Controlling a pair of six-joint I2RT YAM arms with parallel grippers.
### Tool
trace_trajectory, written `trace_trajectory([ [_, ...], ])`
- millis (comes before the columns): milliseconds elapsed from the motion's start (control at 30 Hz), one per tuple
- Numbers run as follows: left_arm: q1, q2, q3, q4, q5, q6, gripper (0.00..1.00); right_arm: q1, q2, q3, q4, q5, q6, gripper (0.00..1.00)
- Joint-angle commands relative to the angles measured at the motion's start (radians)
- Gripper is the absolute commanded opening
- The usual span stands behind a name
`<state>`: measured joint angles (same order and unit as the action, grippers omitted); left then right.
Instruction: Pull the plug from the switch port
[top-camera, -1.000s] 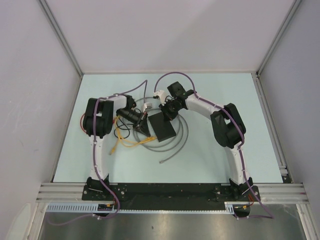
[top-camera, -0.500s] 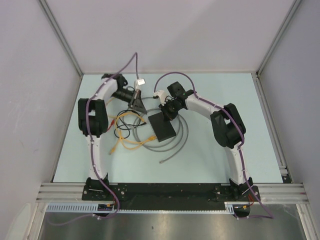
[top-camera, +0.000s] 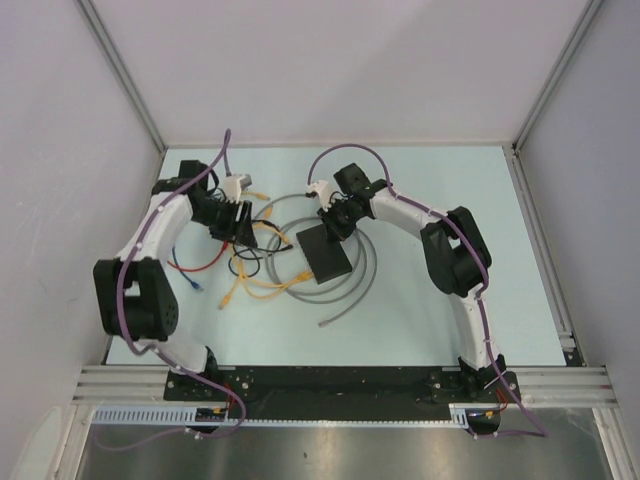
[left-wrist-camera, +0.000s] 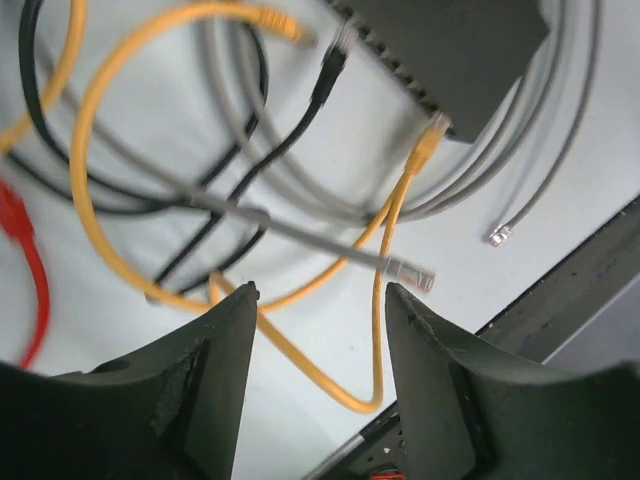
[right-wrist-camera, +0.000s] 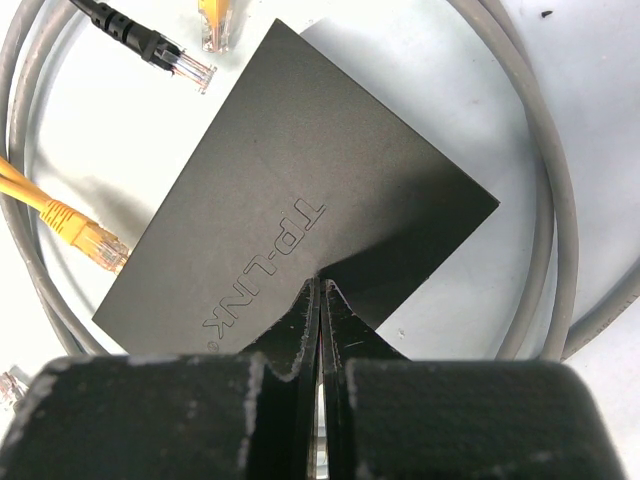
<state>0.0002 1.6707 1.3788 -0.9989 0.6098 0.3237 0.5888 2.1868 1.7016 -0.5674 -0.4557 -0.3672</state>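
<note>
- The switch (top-camera: 322, 256) lies flat in the middle of the table. Its long axis runs roughly far to near, and its port edge faces left.
- The right gripper (right-wrist-camera: 320, 292) is closed with nothing between its fingers. Its tips sit on the switch's top toward the far end, apparently pinning it down.
- The left gripper (left-wrist-camera: 319, 305) stands open and empty. It is to the left of the switch and a little farther back, over loose cables.
- A yellow plug (left-wrist-camera: 431, 138) meets the port edge at its near corner; whether it is seated cannot be told. A black plug (right-wrist-camera: 182, 63) lies clear of the ports.
- The left gripper is the free one on the port side. Any further pull would probably go leftward, straight away from that edge.
</note>
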Motion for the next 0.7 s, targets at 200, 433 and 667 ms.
trace_trajectory([
  [200, -0.003, -0.197, -0.282, 0.149, -0.104, -0.206, 0.66, 0.002, 0.126, -0.059, -0.143, 0.149, -0.035, 0.00],
  [433, -0.003, -0.164, -0.261, 0.083, -0.197, -0.151, 0.53, 0.008, 0.125, -0.063, -0.141, 0.149, -0.041, 0.00],
  [667, -0.003, -0.163, 0.021, -0.101, -0.049, 0.075, 0.00, 0.009, 0.139, -0.042, -0.149, 0.146, -0.042, 0.00],
])
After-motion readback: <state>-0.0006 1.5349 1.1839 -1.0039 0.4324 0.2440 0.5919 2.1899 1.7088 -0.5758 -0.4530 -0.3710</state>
